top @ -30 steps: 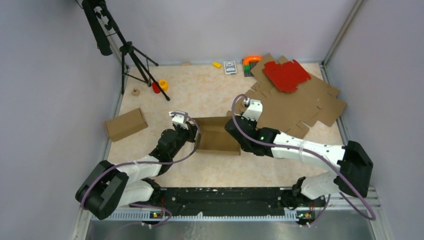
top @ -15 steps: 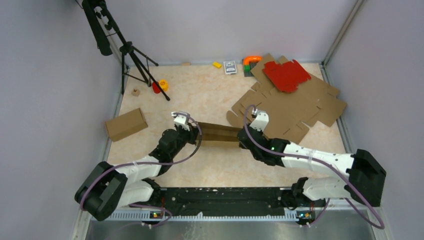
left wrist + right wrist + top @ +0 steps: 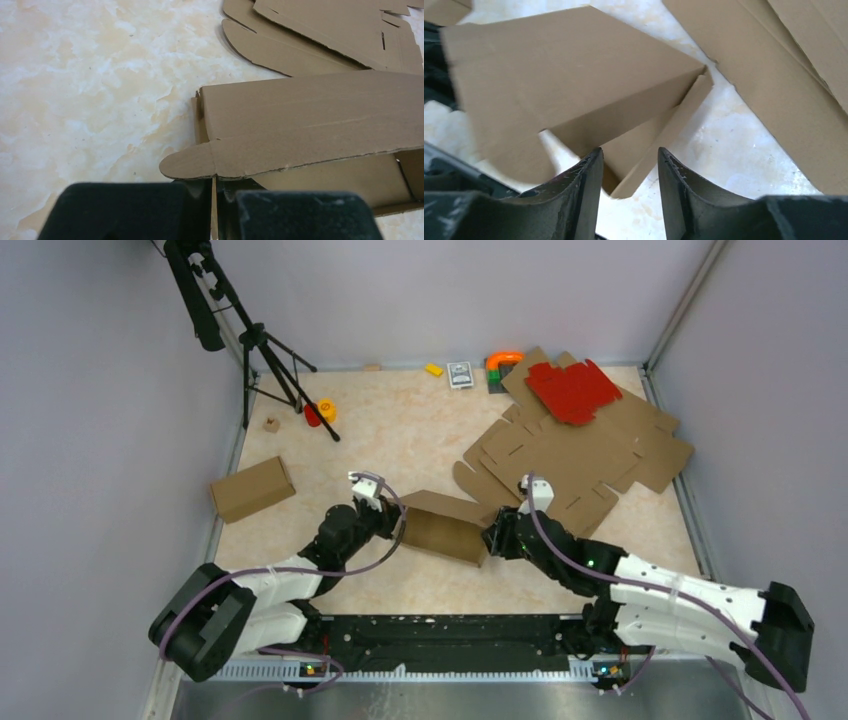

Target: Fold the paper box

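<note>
The paper box [image 3: 441, 525] is a brown, partly folded cardboard piece lying between my two grippers in the middle of the table. My left gripper [image 3: 388, 518] is at its left end. In the left wrist view the left gripper [image 3: 214, 197] is shut on a thin upright wall of the paper box [image 3: 310, 117], just under a rounded lid flap. My right gripper [image 3: 496, 536] is at the box's right end. In the right wrist view the right gripper [image 3: 629, 162] stands open, with an end flap of the paper box [image 3: 574, 80] loose between its fingers [image 3: 589, 175].
Flat brown die-cut sheets [image 3: 585, 455] lie at the back right with a red sheet [image 3: 572, 390] on top. A finished brown box [image 3: 252, 488] sits at the left edge. A black tripod [image 3: 262, 350] stands at the back left, with small items [image 3: 460, 373] along the far wall.
My right gripper has opened and let go of the box, and its arm has swung toward the near right. The box's lid panel now slants along the back of its open inside.
</note>
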Robot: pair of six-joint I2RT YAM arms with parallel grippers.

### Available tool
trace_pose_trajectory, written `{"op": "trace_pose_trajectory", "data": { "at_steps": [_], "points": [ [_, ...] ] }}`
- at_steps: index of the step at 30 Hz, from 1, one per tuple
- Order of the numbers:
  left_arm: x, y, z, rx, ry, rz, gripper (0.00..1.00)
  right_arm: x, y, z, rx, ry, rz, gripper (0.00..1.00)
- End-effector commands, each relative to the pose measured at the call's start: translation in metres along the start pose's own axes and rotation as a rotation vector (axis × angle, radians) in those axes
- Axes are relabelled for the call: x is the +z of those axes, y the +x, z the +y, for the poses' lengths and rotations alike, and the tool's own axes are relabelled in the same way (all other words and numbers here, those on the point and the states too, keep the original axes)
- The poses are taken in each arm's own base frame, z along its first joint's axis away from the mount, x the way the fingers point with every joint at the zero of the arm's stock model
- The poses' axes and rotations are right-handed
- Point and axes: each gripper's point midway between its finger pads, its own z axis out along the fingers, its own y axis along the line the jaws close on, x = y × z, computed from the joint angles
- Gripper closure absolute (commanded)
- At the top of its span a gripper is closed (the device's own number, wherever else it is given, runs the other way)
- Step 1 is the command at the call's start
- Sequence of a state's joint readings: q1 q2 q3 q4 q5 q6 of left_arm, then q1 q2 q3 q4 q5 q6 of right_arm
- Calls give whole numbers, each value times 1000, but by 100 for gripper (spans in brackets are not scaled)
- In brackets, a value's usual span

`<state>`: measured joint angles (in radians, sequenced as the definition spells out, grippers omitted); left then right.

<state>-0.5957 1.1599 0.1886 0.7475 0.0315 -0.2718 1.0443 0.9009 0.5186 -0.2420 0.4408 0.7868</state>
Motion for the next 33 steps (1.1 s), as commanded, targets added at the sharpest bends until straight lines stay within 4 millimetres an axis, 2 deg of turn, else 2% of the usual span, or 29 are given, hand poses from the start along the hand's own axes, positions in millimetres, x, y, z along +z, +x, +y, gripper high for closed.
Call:
{"op": "trace_pose_trajectory", "data": {
  "at_steps": [1, 6, 10, 13, 17, 19, 21, 24, 28, 31, 33],
  "points": [
    [-2, -3, -7, 20, 35, -16, 100, -20, -9, 16, -26, -132, -22, 55],
    [-2, -4, -9, 33, 44, -18, 100, -39, -24, 17, 1, -195, -94, 53],
    [0, -5, -11, 42, 50, -15, 100, -47, -37, 14, 40, -199, -153, 42],
    [0, -4, -12, 49, 50, -13, 100, -52, -48, 14, 77, -213, -207, 40],
    [0, -3, -13, 55, 52, -9, 100, -42, -67, -11, 154, -69, -230, 39],
    [1, -3, -15, 60, 56, -7, 100, -34, -77, -9, 177, -74, -206, 37],
    [1, -2, -15, 65, 58, 0, 100, -24, -83, 1, 178, -126, -167, 35],
    [0, -3, -17, 70, 63, 7, 100, -6, -79, 16, 128, -175, -67, 34],
    [-4, -2, -19, 54, 64, 19, 96, 18, -51, 36, 72, -266, 81, 38],
    [-6, 2, -18, 28, 55, 44, 92, 36, -23, 40, 34, -274, 228, 48],
    [-9, 6, -21, 3, 64, 68, 88, 42, -14, 38, 19, -265, 270, 57]
  ]
}}
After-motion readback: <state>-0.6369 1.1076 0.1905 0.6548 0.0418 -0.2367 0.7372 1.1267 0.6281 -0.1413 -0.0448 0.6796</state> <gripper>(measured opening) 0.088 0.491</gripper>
